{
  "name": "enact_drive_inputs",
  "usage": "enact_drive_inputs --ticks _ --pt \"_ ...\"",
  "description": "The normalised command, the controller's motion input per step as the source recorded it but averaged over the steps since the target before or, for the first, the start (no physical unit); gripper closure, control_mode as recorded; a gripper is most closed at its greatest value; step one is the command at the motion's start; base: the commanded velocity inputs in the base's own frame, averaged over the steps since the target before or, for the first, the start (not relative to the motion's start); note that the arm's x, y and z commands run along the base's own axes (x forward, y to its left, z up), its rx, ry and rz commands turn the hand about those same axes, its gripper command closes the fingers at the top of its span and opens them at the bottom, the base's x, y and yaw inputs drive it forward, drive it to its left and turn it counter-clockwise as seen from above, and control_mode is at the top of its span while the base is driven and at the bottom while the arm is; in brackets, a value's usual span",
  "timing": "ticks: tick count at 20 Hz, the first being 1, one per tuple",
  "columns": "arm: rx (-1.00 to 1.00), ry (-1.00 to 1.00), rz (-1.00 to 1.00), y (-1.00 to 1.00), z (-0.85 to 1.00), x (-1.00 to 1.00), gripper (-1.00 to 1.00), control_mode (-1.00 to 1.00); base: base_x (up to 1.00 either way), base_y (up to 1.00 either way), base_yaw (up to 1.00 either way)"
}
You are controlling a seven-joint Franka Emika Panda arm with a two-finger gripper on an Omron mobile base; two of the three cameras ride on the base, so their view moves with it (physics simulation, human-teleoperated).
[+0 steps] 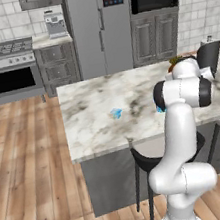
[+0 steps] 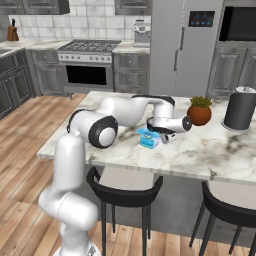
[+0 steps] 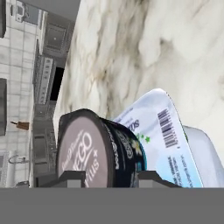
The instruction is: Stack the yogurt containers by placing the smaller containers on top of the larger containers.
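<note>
In the hand view my gripper [image 3: 111, 177] is shut on the small dark navy cup [image 3: 87, 148], whose greyish-white lid faces the camera. Right behind it is the large blue tub [image 3: 162, 140], with its pale printed lid and barcode; I cannot tell whether cup and tub touch. In the right base view the gripper [image 2: 166, 137] hangs low over the marble counter [image 2: 200, 155], just right of the blue tub [image 2: 149, 137]. The flat pale blue small container [image 1: 115, 113] lies alone on the counter further left. The arm hides most of the tub [image 1: 159, 109] in the left base view.
An orange-brown plant pot [image 2: 199, 113] and a tall dark grey cylinder [image 2: 240, 108] stand on the counter's far right. Black stools [image 2: 125, 192] sit under the near edge. Stove, fridge and cabinets line the back wall.
</note>
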Motion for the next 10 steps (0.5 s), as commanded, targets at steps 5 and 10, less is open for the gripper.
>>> enact_drive_inputs --ticks 5,10 --pt "-0.01 0.00 0.00 0.05 -0.01 0.00 -1.00 -1.00 0.00 0.00 0.00" --pt "-0.01 0.00 0.00 0.05 0.00 0.00 -1.00 -1.00 0.00 0.00 0.00"
